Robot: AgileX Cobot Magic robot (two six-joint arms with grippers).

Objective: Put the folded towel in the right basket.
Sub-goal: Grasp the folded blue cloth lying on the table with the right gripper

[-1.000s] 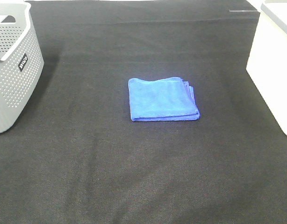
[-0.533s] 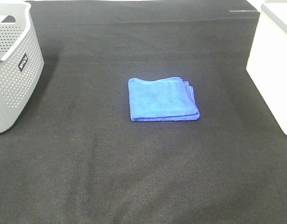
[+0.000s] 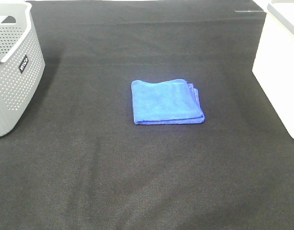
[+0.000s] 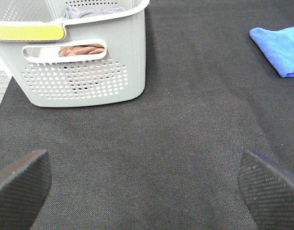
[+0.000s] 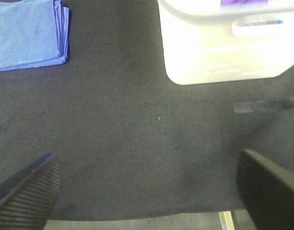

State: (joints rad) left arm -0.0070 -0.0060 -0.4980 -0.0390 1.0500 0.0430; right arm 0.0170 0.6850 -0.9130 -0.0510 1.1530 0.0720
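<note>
A folded blue towel (image 3: 167,102) lies flat on the black cloth near the table's middle. It also shows in the left wrist view (image 4: 279,45) and the right wrist view (image 5: 28,36). The white right basket (image 3: 281,57) stands at the right edge; the right wrist view shows it (image 5: 219,43) with something purple inside. Neither arm shows in the high view. My left gripper (image 4: 144,184) is open and empty, well away from the towel. My right gripper (image 5: 147,189) is open and empty, between towel and white basket.
A grey perforated basket (image 3: 15,72) stands at the left edge; the left wrist view shows it (image 4: 84,62) holding brown and dark cloths. The black cloth (image 3: 147,182) covers the table. A strip of tape (image 5: 262,105) lies near the white basket.
</note>
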